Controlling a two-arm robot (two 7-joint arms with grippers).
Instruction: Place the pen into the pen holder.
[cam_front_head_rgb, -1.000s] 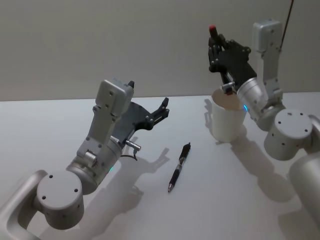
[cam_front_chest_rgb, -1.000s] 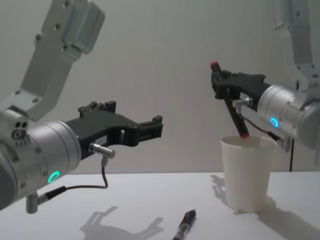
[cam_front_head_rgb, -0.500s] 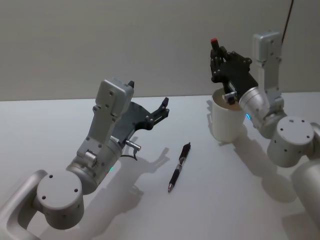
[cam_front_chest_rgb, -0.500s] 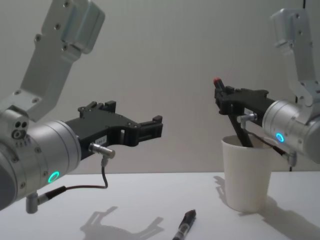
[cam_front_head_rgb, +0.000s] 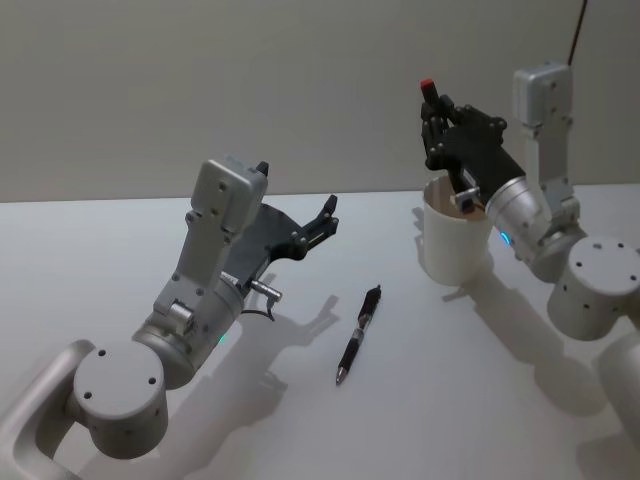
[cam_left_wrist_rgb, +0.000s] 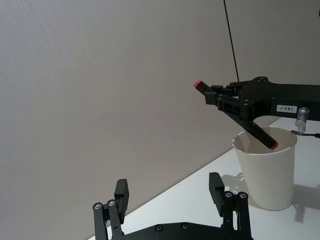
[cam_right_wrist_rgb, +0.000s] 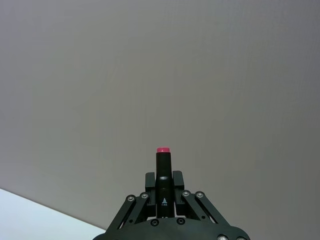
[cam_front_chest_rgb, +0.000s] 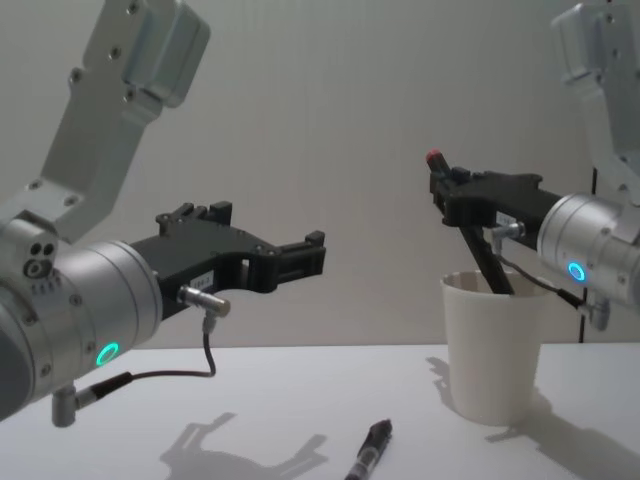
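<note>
Squeezing tight on a red-ended pen (cam_front_chest_rgb: 485, 258), the jaws of the right gripper (cam_front_chest_rgb: 445, 190) are clamping it near its top end. The pen is leaning over, not standing straight. Its red top is poking up above the jaws. Its bottom end is dipping down inside the mouth of the pen holder (cam_front_chest_rgb: 493, 350). The pen is not resting loose in the pen holder, because the jaws are holding it up. The right gripper is hanging just above the pen holder's rim. The right arm is reaching in from the pen holder's right side.

The pen holder, a plain white paper cup, is standing upright on the pale tabletop (cam_front_head_rgb: 120, 250).

A black pen (cam_front_head_rgb: 359, 333) is lying flat on the tabletop. It is sitting to the left of the pen holder and nearer to the robot, well apart from the pen holder. Both grippers are staying apart from it.

The jaws of the left gripper (cam_front_head_rgb: 328, 218) are standing wide apart. The left gripper is hanging in the air, well to the left of the pen holder and higher than the black pen.
</note>
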